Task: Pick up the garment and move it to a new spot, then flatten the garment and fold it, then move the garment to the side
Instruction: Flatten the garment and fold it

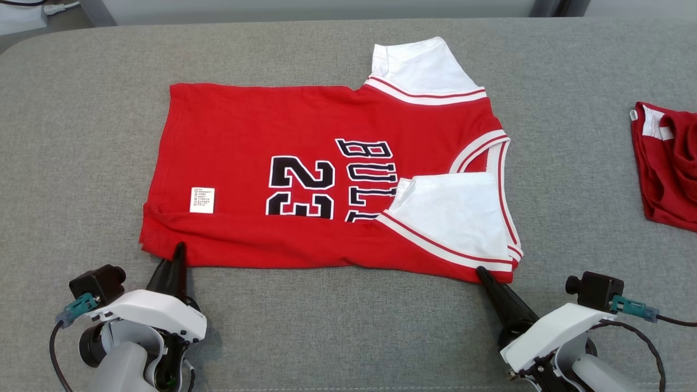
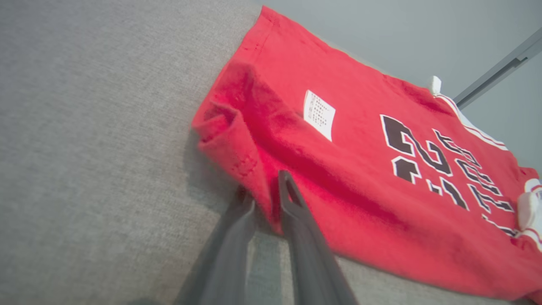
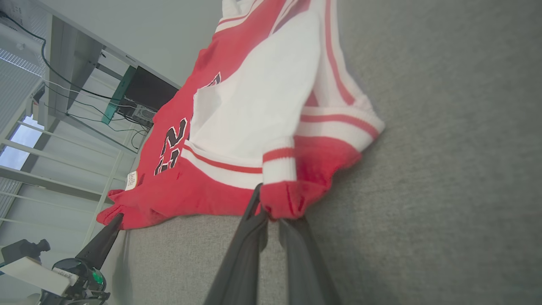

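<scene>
Head view: the garment (image 1: 305, 163), a red jersey, lies flat mid-bench (image 1: 81, 163), collar to the robot's right, near white sleeve (image 1: 452, 212) already turned in over the print. The left hand (image 1: 177, 256) is at the near hem corner and the right hand (image 1: 482, 272) at the near shoulder corner, so this is prob. a lift of the near edge for a fold. Risk: if the two hands rise unevenly, the cloth skews and the tucked sleeve flops back out. A second red garment (image 1: 667, 163) lies well apart at the bench's right, so a wide swing that way could snag it. Left wrist view: the fingers (image 2: 292, 199) straddle the rolled hem w/ cloth between them. It looks pinched, tho blur makes it hard to say how firmly. The bite sits right at the edge, so the hem may slip out on the lift, and the roll in that corner could leave a lump in the fold. Right wrist view: the hand's fingers (image 3: 254, 220) are together, clamped on a small red nub at the shoulder. With so little cloth held, a sharp pull could pop it free or drag the whole jersey across the bench.
</scene>
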Tool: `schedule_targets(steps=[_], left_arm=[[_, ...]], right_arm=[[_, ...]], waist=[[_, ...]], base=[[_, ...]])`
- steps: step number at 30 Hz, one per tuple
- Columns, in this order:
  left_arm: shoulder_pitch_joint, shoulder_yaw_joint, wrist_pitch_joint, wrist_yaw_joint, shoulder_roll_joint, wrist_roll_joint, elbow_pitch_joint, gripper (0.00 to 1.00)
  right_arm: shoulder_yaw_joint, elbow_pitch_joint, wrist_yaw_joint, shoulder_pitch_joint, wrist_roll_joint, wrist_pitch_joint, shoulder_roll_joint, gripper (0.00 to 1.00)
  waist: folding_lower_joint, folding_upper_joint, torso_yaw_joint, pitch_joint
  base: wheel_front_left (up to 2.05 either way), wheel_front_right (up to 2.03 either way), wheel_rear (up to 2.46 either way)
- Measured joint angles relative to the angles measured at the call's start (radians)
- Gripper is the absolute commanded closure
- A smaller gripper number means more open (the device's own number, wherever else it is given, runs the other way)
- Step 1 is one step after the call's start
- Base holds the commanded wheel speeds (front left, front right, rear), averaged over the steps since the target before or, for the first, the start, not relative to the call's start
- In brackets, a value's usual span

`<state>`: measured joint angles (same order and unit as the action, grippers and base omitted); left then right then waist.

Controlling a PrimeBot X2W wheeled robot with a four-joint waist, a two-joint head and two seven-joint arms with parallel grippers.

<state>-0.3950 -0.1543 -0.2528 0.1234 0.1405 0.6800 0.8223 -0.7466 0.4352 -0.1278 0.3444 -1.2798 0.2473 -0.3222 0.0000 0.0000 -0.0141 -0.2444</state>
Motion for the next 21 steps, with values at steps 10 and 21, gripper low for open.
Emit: schedule_targets(steps=[10, 21], left_arm=[[0.000, -0.002, 0.000, 0.000, 0.002, 0.007, 0.001, 1.00], [0.001, 0.032, 0.000, -0.001, -0.007, -0.031, 0.024, 1.00]], right_arm=[[0.010, -0.006, 0.000, 0.001, 0.003, 0.000, -0.005, 1.00], [-0.002, -0.029, 0.000, -0.005, -0.001, 0.000, -0.051, 1.00]], waist=[[0.0000, 0.0000, 0.003, -0.001], [0.0001, 0.0000, -0.010, 0.021]], base=[[0.00, 0.00, 0.00], [0.00, 0.00, 0.00]])
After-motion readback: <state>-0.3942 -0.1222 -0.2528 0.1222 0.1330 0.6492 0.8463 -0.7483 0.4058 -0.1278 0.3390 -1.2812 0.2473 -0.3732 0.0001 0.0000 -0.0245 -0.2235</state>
